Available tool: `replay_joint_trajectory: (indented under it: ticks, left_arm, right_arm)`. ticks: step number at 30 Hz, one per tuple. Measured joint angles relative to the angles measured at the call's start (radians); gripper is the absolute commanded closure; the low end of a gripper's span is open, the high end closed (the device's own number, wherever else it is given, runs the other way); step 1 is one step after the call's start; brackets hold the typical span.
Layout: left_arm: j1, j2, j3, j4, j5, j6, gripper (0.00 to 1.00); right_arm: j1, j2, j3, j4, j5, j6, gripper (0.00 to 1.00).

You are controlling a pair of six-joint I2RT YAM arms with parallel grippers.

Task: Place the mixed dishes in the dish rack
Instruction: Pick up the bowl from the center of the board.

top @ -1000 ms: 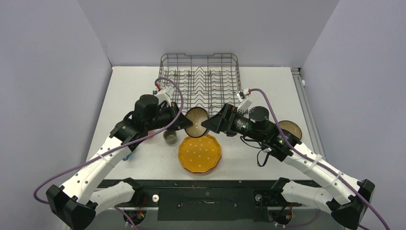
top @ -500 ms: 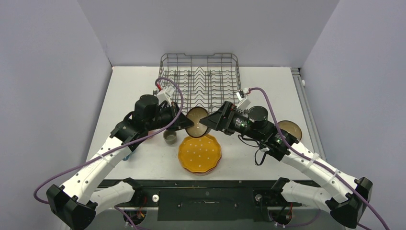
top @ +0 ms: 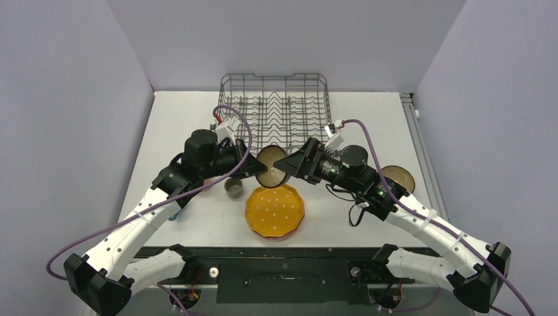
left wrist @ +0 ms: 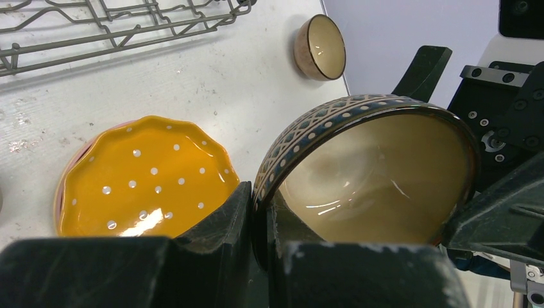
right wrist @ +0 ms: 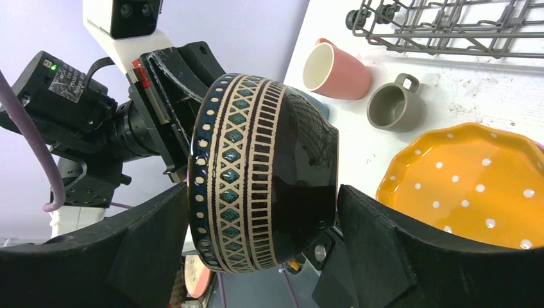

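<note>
Near the middle of the overhead view, just below the dish rack (top: 274, 75) and lifted clear of the table (top: 177, 125): dark brown bowl (top: 271, 166), tipped on edge between the two grippers. From the left wrist, left gripper (left wrist: 260, 206) clamped on the patterned rim of the dark brown bowl (left wrist: 378, 179), one finger inside and one outside, lower part of the bowl cut off by the fingers and the frame edge. From the right wrist, right gripper (right wrist: 263, 212) with jaws spread wide to either side of the dark brown bowl (right wrist: 263, 173), one by the rim, one by the base; pressing on it or just short of it, impossible to tell. Lower centre overhead: yellow dotted plate (top: 275, 210) flat on the table, a pink edge showing beneath it, number of plates under there too hidden to count. Just left of it, grey-green cup (top: 233, 187), close under the left arm. Pink cup (right wrist: 337, 69) plain only at the top of the right wrist view, beside the grey-green cup (right wrist: 394, 102); lost under the left arm from overhead. At the right overhead, terracotta bowl (top: 398, 178) partly hidden behind the right arm. Dish rack (left wrist: 115, 25) reduced to a cut-off strip of wire along the top of both wrist views.
</note>
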Motion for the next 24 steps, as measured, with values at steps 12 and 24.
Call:
replay_joint_trajectory:
  ticks: [12,24]
  left_arm:
    - [0.008,0.005,0.0,-0.005,-0.005,-0.014,1.0]
    - [0.008,0.007,0.0,-0.005,-0.006,-0.014,0.95]
  right_arm:
    - [-0.006,0.026,-0.006,0.034,-0.008,0.005,1.0]
    - [-0.006,0.026,-0.006,0.035,-0.008,0.005,1.0]
